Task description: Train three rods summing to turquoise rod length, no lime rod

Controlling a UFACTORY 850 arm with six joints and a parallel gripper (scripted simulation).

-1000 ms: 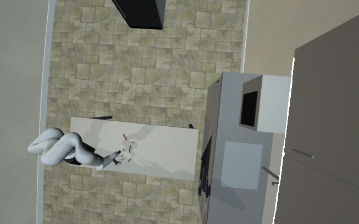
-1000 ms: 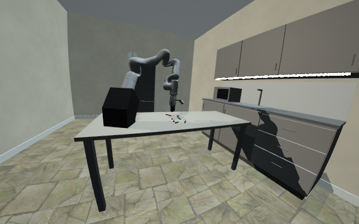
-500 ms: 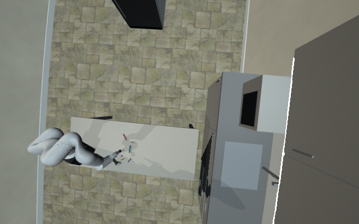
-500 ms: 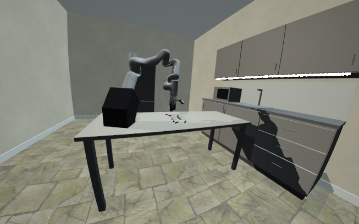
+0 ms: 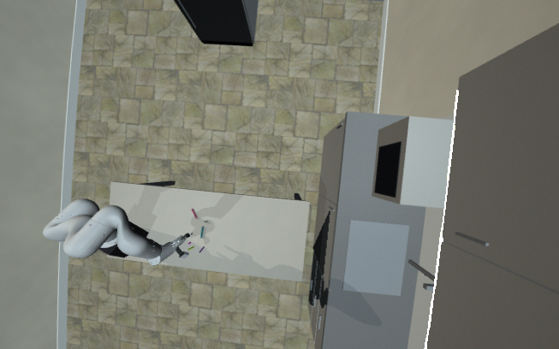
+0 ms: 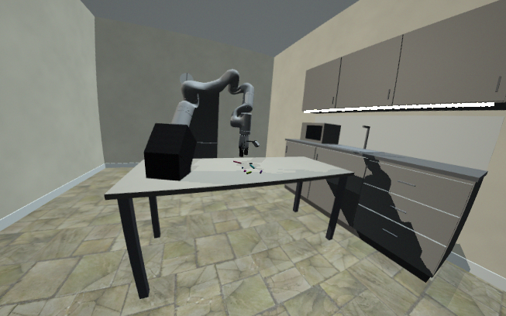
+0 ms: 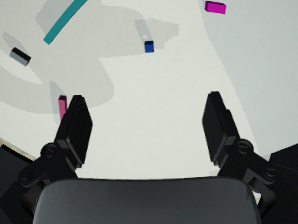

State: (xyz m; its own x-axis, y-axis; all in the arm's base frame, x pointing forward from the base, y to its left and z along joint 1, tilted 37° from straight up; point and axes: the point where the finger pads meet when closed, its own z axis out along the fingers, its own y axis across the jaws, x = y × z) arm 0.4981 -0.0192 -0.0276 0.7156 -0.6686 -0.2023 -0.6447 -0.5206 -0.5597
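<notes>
A microwave [image 5: 426, 162] [image 6: 319, 132] stands on the grey counter [image 5: 368, 321] [image 6: 442, 160]. Wall cabinets [image 5: 520, 143] [image 6: 368, 74] are mounted above the counter.

A kitchen, with microwave [image 5: 426, 160] [image 6: 320, 132], wall cupboards [image 5: 524, 164] [image 6: 372, 74] and tap [image 6: 366, 136]
</notes>
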